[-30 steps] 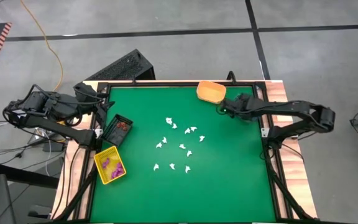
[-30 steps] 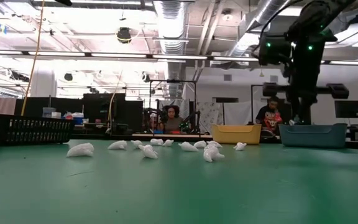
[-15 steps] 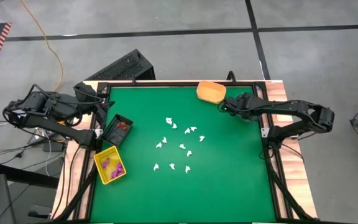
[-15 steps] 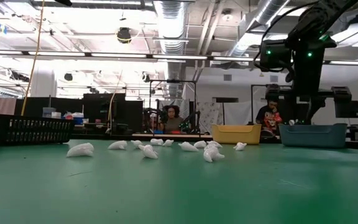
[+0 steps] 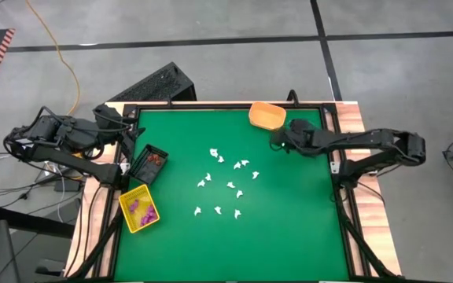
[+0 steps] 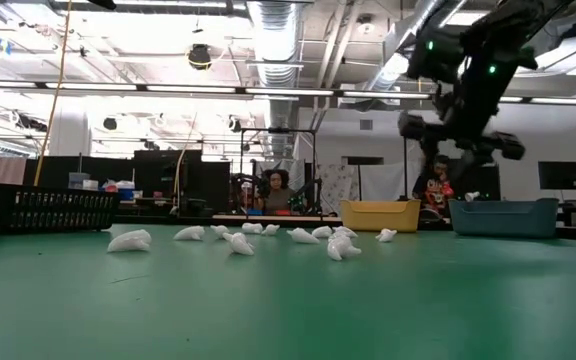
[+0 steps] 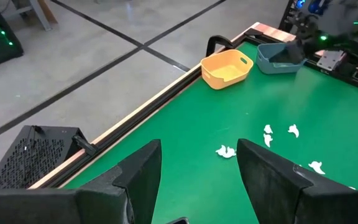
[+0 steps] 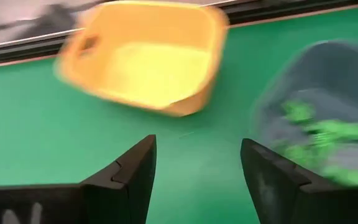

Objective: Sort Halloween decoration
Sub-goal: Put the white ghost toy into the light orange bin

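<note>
White, fingertip-sized trinkets (image 5: 225, 185) lie scattered in a loose cluster on the green felt surface (image 5: 289, 220), well apart from the right end effector (image 5: 276, 140) and off toward the middle of the surface from it, so they look like the share of the Halloween decoration not yet sorted. The right end effector hangs above the surface with its fingers spread and nothing between them; just ahead of it sit a shallow orange-yellow plastic bin (image 8: 145, 55), which looks empty, and a grey-blue plastic bin (image 8: 319, 106) holding small green trinkets (image 8: 325, 134), likely placed there so one colour goes to one container. The left end effector (image 7: 197, 186) waits released and empty at the far side; near it stand a black mesh bin (image 5: 149, 163) with reddish-brown pieces and a yellow plastic bin (image 5: 138, 209) with purple pieces (image 5: 141, 208), again one colour apiece.
</note>
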Robot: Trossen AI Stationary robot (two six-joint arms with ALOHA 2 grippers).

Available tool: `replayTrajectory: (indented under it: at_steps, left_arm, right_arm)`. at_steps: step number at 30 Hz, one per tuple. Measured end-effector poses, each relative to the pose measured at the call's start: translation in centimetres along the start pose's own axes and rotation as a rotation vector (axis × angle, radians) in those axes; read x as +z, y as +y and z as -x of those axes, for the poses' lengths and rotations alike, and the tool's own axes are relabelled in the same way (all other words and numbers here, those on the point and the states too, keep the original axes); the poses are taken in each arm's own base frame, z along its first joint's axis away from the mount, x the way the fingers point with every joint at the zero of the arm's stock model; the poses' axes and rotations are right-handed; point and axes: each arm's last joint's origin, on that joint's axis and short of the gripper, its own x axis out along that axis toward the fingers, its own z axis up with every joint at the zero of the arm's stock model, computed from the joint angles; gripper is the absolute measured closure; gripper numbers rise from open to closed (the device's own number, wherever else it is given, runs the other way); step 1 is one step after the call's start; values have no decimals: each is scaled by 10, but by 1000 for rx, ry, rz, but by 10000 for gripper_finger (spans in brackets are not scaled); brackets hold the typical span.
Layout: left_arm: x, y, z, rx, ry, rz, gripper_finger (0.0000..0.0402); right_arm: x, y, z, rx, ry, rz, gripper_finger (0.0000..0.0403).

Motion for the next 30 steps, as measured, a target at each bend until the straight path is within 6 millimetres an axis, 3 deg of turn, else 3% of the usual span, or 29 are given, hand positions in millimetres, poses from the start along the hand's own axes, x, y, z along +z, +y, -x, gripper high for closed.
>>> replayTrajectory:
  at_steps: [7,19,24,30]
  left_arm:
    - [0,0,0,0,0,0,202]
    - [0,0,0,-4,2,0,202]
    - [0,0,0,-5,3,0,202]
    - [0,0,0,-5,3,1,202]
  right_arm:
    - [-42,25,21,173,-22,-41,178]
    - [-144,41,30,319,-80,-9,179]
    - [-169,56,33,336,-120,93,179]
    - [-186,85,40,334,-184,292,179]
